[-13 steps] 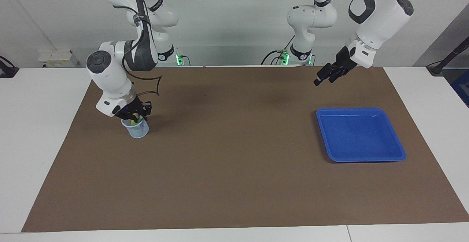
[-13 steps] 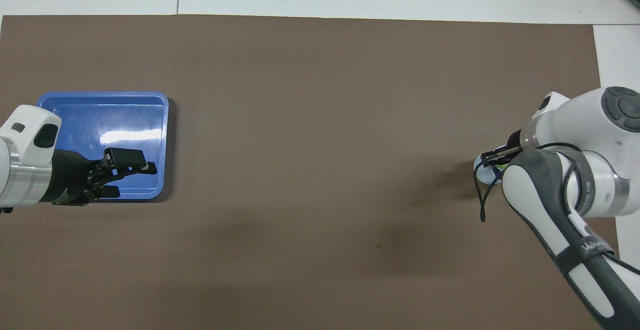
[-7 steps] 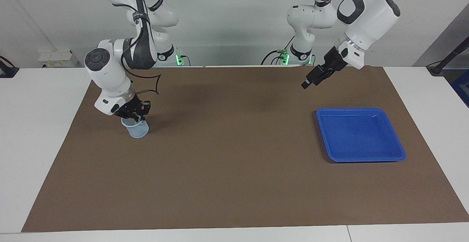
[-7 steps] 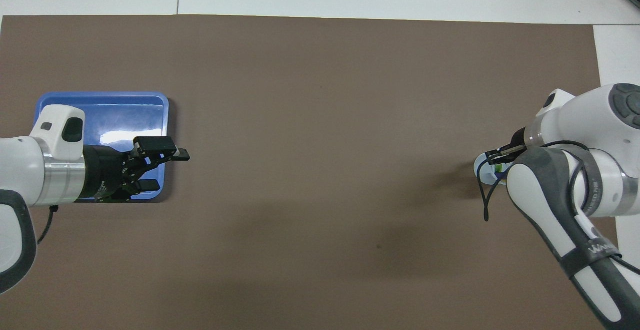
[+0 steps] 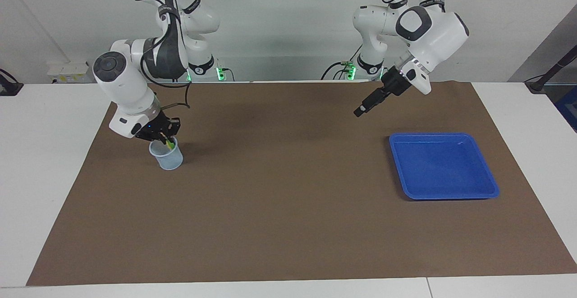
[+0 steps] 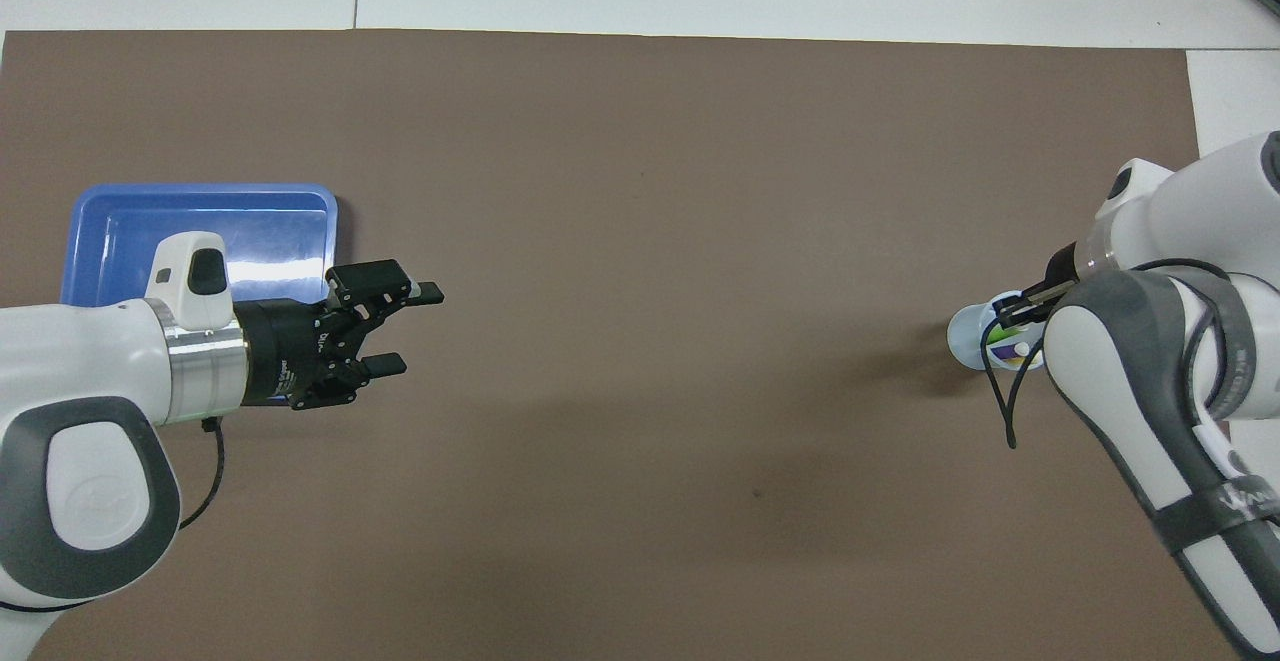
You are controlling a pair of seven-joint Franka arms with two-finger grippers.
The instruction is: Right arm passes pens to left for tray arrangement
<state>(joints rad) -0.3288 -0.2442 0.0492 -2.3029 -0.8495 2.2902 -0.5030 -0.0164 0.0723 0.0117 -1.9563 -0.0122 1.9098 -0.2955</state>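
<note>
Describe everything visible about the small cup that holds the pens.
The cup is small, pale blue and translucent, apparently plastic. It stands upright on the brown mat toward the right arm's end of the table. Pens stand inside, a green one poking above the rim. The right gripper is at its mouth.

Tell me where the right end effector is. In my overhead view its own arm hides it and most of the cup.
Observer: In the facing view the right end effector sits just above the rim of the cup.
Operator: Any pen out yet?
Observer: No. A green pen pokes up at the rim right under it, with its lower part in the cup. I cannot tell whether it is gripped.
Operator: Is the left one down at the tray?
Observer: No. The left end effector hangs high over bare mat, not over the tray.
</note>
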